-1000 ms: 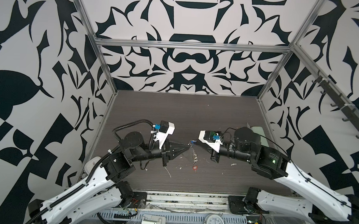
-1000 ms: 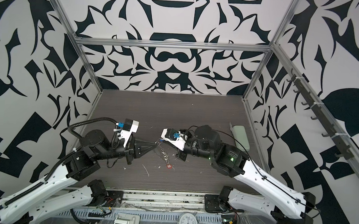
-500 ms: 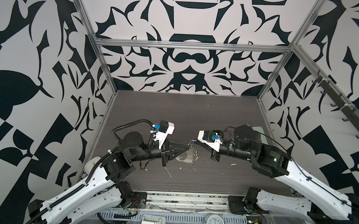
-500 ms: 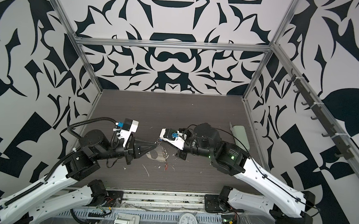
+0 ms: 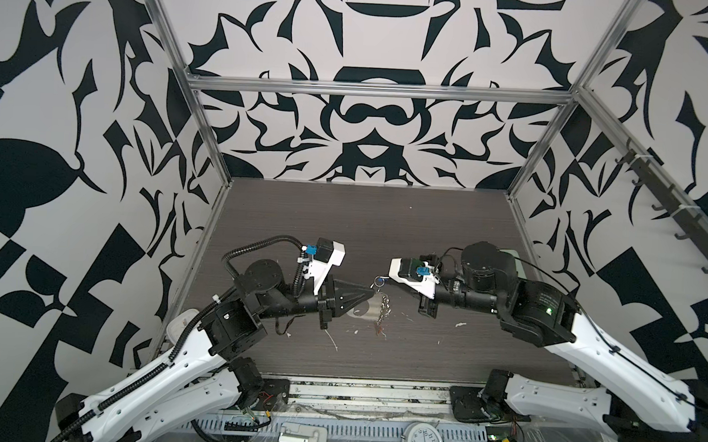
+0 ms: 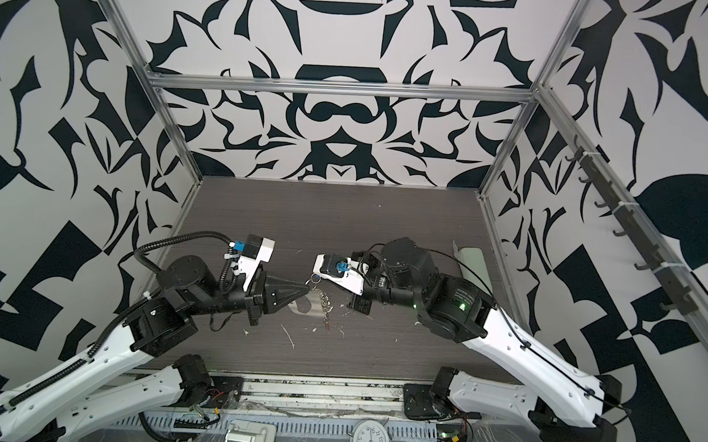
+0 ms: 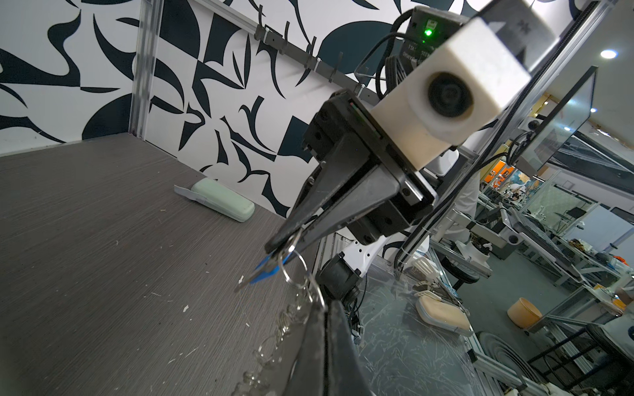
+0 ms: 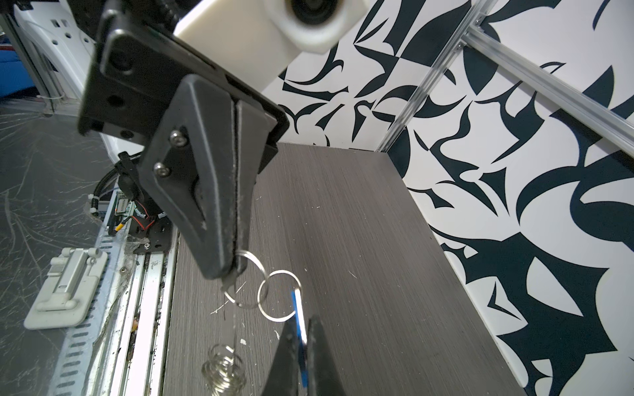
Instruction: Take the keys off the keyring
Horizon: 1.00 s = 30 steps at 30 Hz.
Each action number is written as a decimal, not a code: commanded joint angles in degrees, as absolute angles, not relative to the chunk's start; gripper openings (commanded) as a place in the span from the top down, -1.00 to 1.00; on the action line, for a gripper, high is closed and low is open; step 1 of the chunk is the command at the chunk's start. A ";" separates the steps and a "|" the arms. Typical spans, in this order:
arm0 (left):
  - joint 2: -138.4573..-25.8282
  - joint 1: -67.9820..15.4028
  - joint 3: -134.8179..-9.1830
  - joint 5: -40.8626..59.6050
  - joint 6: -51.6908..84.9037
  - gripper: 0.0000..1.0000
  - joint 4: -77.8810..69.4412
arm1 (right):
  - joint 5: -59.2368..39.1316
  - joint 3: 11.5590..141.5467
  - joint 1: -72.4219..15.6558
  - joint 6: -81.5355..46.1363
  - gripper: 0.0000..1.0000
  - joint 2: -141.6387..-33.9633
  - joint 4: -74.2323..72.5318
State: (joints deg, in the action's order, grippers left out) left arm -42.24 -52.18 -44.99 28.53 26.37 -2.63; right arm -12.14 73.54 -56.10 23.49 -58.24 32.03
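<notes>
A pale-green case (image 7: 223, 204) lies on the wood-grain desk (image 5: 343, 230), close to the patterned side wall (image 7: 240, 113), where a rail of hooks (image 7: 298, 53) runs. White scraps (image 5: 331, 339) dot the desk's front half. Past its front edge sit a clock (image 5: 424, 440) and a white hinged bracket (image 8: 65, 284).

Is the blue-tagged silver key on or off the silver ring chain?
On: an end ring of the ring chain threads the blue-tagged key.
</notes>
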 commanded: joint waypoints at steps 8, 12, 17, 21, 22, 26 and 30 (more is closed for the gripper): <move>-41.86 -54.15 -45.87 38.35 24.99 1.00 5.01 | -3.33 77.26 -54.07 21.00 1.00 -58.07 20.87; -41.24 -54.18 -46.03 35.69 24.05 1.00 4.26 | -4.88 74.53 -54.40 17.86 1.00 -57.58 18.82; -41.17 -54.17 -47.59 32.50 21.50 1.00 6.18 | -6.64 73.63 -54.94 14.16 1.00 -57.37 18.28; -38.98 -54.20 -46.66 26.21 19.93 1.00 4.61 | -9.25 72.78 -55.41 8.70 1.00 -58.01 18.17; -38.32 -54.22 -46.16 24.49 19.42 1.00 3.80 | -9.89 72.18 -55.54 7.43 1.00 -58.01 17.58; -36.03 -54.22 -43.99 21.65 17.70 1.00 -0.87 | -10.91 69.54 -56.67 4.33 1.00 -57.19 15.61; -35.34 -54.21 -42.48 21.57 16.77 1.00 -5.78 | -10.85 67.04 -57.30 2.56 1.00 -56.19 13.81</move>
